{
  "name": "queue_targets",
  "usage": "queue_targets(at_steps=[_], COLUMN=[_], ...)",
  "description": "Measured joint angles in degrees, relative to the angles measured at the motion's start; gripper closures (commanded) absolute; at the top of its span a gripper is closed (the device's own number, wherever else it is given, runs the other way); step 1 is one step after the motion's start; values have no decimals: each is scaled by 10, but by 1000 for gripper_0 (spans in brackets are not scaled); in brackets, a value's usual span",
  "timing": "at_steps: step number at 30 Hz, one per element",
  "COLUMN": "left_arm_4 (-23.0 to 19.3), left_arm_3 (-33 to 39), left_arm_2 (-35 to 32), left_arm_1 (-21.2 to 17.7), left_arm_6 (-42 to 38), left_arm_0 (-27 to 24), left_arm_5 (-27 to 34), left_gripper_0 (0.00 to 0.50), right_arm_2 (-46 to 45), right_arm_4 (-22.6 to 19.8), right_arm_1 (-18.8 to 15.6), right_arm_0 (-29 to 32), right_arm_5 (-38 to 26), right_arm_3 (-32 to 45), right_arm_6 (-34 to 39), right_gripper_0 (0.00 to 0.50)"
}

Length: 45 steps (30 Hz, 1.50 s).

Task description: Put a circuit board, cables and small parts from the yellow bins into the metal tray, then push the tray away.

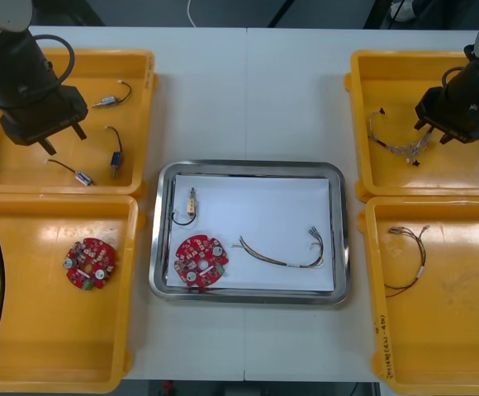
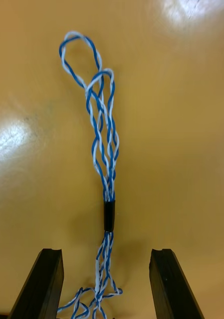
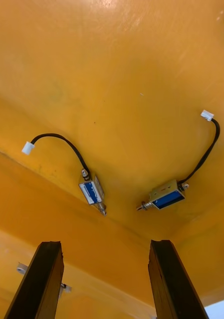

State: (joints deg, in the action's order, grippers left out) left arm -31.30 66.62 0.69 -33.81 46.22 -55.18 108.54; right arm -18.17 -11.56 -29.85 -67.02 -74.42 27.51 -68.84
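At the left side of the light counter [image 1: 248,91], the left pincer [image 1: 64,139] moving above the far yellow plastic bin [image 1: 147,99], fingers standing apart with nothing between them. Under it, on the bin floor, three small metal parts with black leads [image 1: 116,161]. In the near yellow bin [image 1: 25,330] of the same side, one round red circuit board [image 1: 89,263]. In the middle, the shiny metal tray [image 1: 248,167], white inside, already holding a second round red circuit board [image 1: 201,261], a small metal part with a black lead [image 1: 190,204] and a thin reddish and yellow cable [image 1: 285,252], all apart from each other. At the right, the right pincer [image 1: 431,136] low inside the far right yellow bin [image 1: 357,124], open, its fingers [image 2: 40,284] at both sides of the twisted blue and white cable [image 2: 103,149], close to its short black sleeve [image 2: 108,215]. Not yet gripped, this cable, lying flat on the bin floor. In the near right bin [image 1: 471,346], another thin cable [image 1: 409,256]. Probably the moment just before closing. Main risk from here: closing on the loose, spread strands behind the sleeve and catching only some of them, so losing the cable during the lift. Also possible: scraping the bin floor if going lower, or, with such long loops hanging down, hooking on the bin wall or landing half over the tray rim.
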Motion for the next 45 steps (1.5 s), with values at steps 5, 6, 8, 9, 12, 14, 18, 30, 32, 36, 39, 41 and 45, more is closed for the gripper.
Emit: queue_targets(at_steps=[5, 6, 8, 9, 12, 14, 18, 30, 32, 36, 39, 41, 45], left_arm_4=[0, 0, 0, 0, 0, -1, -6, -29, -31, -37, -40, -43, -50], left_arm_3=[-39, -47, -61, -69, -91, -105, -126, -165, -167, -176, -179, -183, -195], left_arm_2=[0, 0, 0, 0, 0, 0, 8, 46, 51, 56, 59, 60, 60], left_arm_1=[0, 0, 0, 0, 0, 0, 0, 0, 0, 0, 0, 0, 0], left_arm_6=[72, 89, 114, 125, 131, 131, 131, 140, 142, 143, 144, 144, 144], left_arm_0=[0, 0, 0, 0, 0, 0, 0, -1, -1, -1, -1, -1, -1], left_arm_5=[-28, -34, -45, -51, -68, -82, -106, -147, -148, -148, -149, -150, -162], left_gripper_0=[0, 0, 0, 0, 0, 0, 0, 0, 0, 0, 0, 0, 0], right_arm_2=[0, 0, 0, 0, 0, 0, 0, 0, 0, 0, 0, 0, 0], right_arm_4=[4, 4, 4, 4, 4, 5, 11, 18, 18, 18, 18, 18, 17], right_arm_1=[0, 0, 0, 0, 0, 0, 0, 0, 0, 0, 0, 0, 0], right_arm_0=[-11, -12, -12, -13, -15, -17, -19, -24, -25, -26, -27, -27, -27], right_arm_5=[0, 0, 2, 4, 13, 22, 28, 69, 76, 76, 76, 75, 74], right_arm_3=[-19, -19, -20, -23, -33, -42, -49, -78, -86, -88, -89, -90, -91], right_arm_6=[0, 0, 0, 0, 0, 0, 0, 0, 0, 0, 0, 0, 0], right_gripper_0=[0, 0, 0, 0, 0, 0, 0, 0, 0, 0, 43, 261, 500])
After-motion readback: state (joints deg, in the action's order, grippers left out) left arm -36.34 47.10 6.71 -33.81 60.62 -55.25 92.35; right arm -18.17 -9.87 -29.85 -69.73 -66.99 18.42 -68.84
